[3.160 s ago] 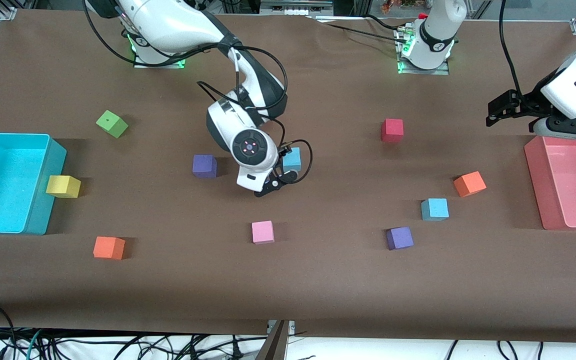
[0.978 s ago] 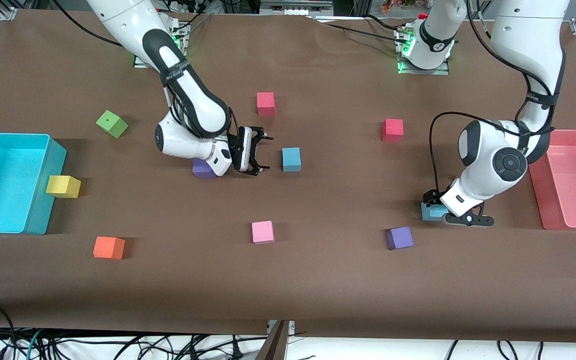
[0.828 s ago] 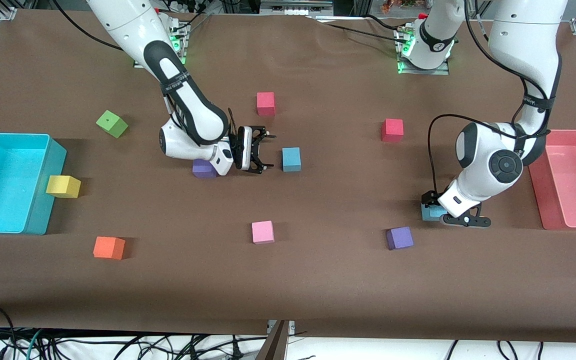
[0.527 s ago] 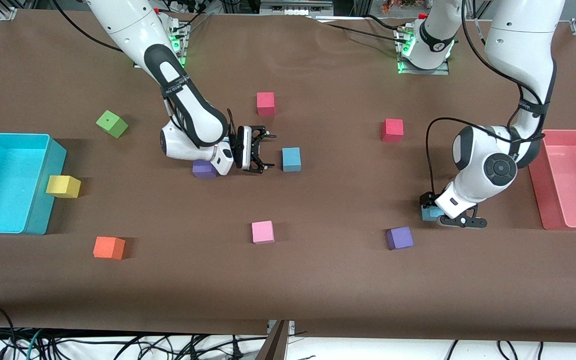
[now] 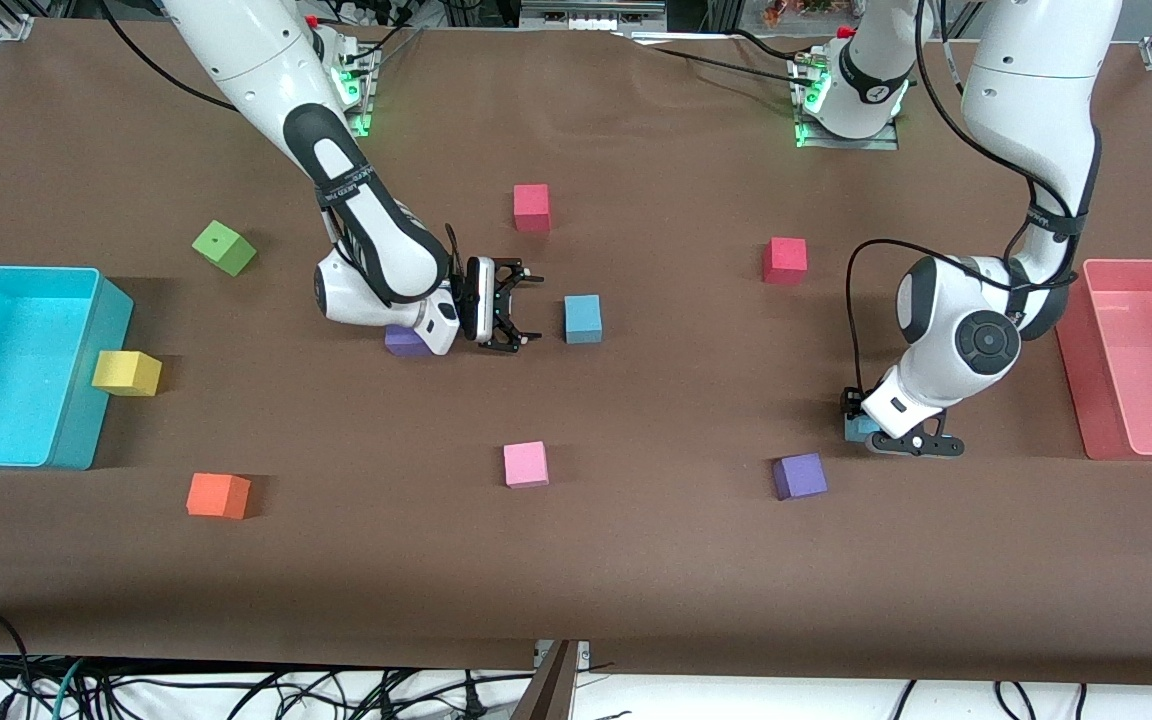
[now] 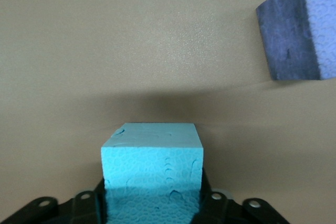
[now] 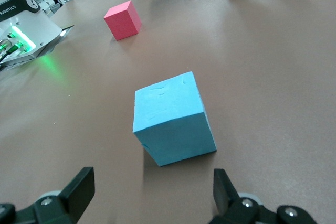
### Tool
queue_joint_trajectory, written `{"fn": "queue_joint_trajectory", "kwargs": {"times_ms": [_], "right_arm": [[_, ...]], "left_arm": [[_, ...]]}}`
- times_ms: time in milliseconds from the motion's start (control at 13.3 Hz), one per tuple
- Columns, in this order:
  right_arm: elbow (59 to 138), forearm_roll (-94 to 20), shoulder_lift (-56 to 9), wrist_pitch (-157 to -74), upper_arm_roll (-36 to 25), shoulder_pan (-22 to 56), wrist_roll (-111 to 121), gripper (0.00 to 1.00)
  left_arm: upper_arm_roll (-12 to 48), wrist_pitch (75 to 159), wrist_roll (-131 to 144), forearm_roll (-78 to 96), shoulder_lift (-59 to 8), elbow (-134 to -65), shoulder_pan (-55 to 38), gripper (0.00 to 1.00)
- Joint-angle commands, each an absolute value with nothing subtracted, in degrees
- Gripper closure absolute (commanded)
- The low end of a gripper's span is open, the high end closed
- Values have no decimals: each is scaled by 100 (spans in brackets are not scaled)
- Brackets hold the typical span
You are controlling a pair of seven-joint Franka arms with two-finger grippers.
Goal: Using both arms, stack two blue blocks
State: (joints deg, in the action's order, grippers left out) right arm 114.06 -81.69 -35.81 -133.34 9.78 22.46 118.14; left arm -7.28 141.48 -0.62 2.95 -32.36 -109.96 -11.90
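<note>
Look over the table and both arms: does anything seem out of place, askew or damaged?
Little does. One yellow block sits flat on the table right beside the outside wall of the cyan bin. The green block is turned at an angle to the others. Nothing looks spilled or damaged.

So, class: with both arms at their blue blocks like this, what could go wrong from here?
1. The left gripper is still closing on its blue block, and the cube may tilt or slip when lifted.
2. The purple cube sits close beside that grasp; a low sweep could nudge it.
3. The right gripper, open, waits beside the other blue block and might get knocked during stacking.
</note>
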Motion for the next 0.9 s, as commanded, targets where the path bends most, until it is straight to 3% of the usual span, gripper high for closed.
{"fn": "queue_joint_trajectory", "kwargs": {"times_ms": [0, 150, 301, 451, 677, 828], "right_arm": [[11382, -8297, -3630, -13263, 1046, 2171, 12006, 0], [11347, -8297, -3656, -13263, 1046, 2171, 12006, 0], [11347, -8297, -3656, -13254, 1046, 2153, 12032, 0], [11338, -8297, -3665, -13254, 1055, 2153, 12032, 0], [11312, -8297, -3665, -13254, 1055, 2162, 12024, 0], [11312, -8297, -3665, -13254, 1046, 2171, 12050, 0]], "left_arm": [[-773, 14098, -88, 360, -3068, -11012, -1257, 62], [-756, 13757, -53, 360, -2735, -11021, -1274, 64], [-747, 13038, 226, 439, -2279, -10978, -1580, 58], [-738, 12273, 911, 510, -1821, -10908, -1949, 60], [-747, 11769, 1195, 518, -1582, -10592, -2678, 79], [-738, 11786, 1536, 710, -1617, -10538, -3197, 81]]}}
